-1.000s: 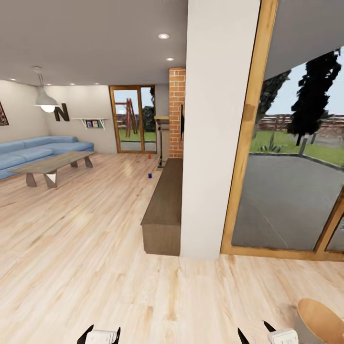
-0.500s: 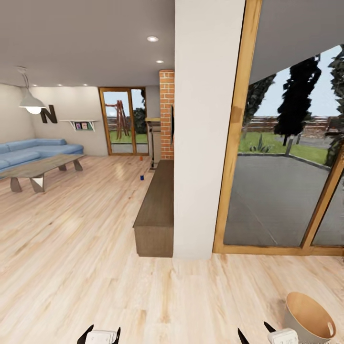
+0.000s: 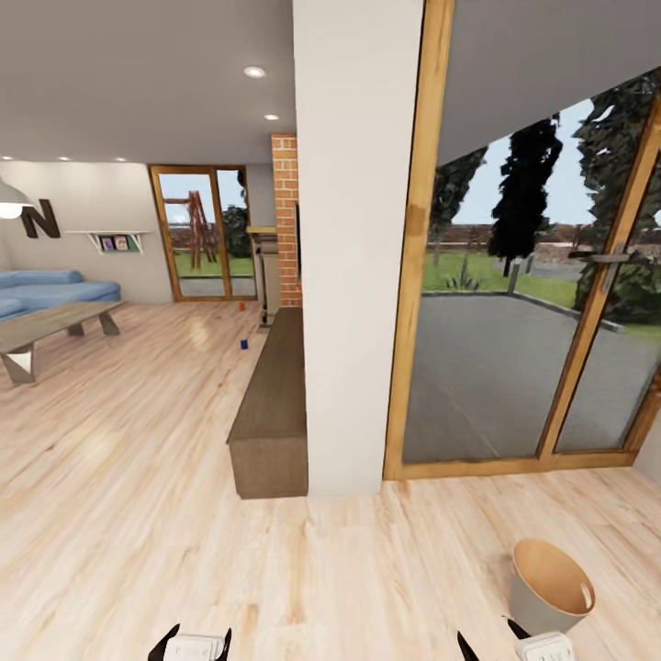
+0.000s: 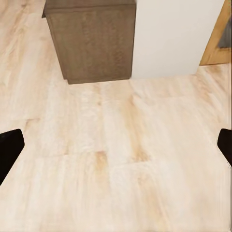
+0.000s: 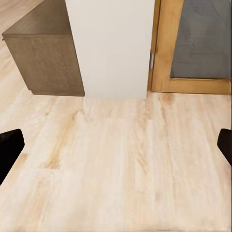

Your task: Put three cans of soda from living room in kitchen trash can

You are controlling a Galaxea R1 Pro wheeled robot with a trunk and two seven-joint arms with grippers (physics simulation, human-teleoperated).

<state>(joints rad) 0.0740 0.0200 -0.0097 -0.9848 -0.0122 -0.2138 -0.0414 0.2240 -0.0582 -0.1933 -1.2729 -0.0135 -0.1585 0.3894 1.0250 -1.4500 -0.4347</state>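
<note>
1. At the far left of the head view, a blue sofa (image 3: 55, 286) and a low coffee table (image 3: 46, 329) are seen; the living room is thus identified as the zone where the cans are to be collected.
2. Left of centre, on the wooden floor (image 3: 138, 477), a dark blue can of soda (image 3: 244, 344) is seen standing upright, with an orange can of soda (image 3: 240, 308) further back near the glazed door. The third can cannot be located. Both visible cans lie well apart from the robot, so a drive toward them is judged to be required before any grasp.
3. At the centre, a low dark wood cabinet (image 3: 271, 413) is set against a white pillar (image 3: 353, 248); both are also shown in the wrist views. The route to the cans is judged to run to the left of this cabinet.
4. At the lower left edge, the left gripper (image 3: 191, 645) is held low; its fingers (image 4: 10, 147) are spread wide and nothing is held between them.
5. At the lower right edge, the right gripper (image 3: 514, 647) is carried likewise, fingers (image 5: 10, 145) released and empty. Both arms are presumably kept tucked for travel.
6. At the lower right, the tash can (image 3: 551, 588) stands upright on the floor, mouth open, just beside the right gripper. No can is seen inside it.
</note>
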